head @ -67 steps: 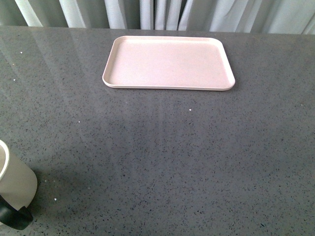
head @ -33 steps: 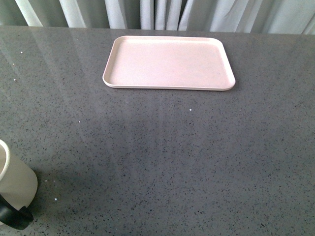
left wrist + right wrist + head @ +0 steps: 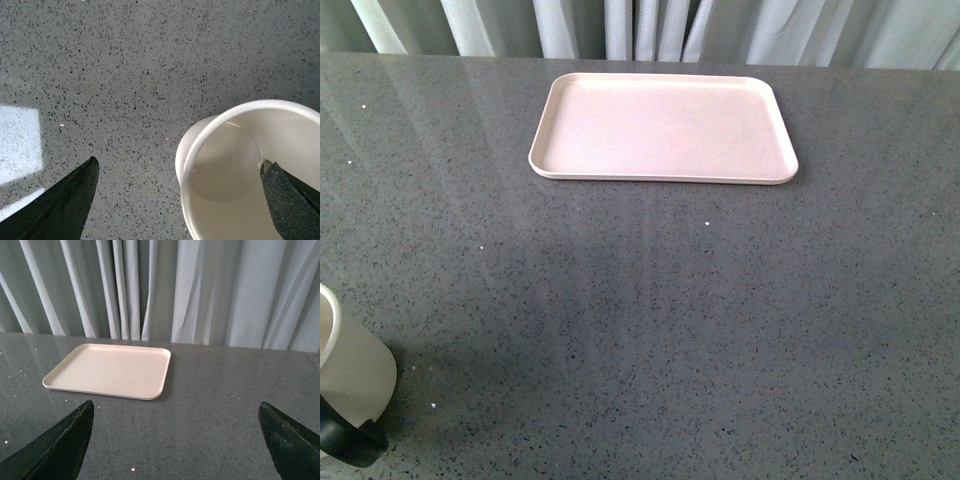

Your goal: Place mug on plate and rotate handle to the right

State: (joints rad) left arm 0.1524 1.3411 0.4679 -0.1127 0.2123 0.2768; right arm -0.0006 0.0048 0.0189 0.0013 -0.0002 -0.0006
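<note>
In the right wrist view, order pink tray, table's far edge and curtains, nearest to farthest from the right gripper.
1. Pink tray, ahead of the right gripper.
2. Table's far edge, behind the tray.
3. Curtains, beyond the table.

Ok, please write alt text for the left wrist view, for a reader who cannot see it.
Seen from above, the open left gripper straddles one wall of an empty cream-white mug: one dark finger is over its mouth, the other over the grey speckled table.
</note>
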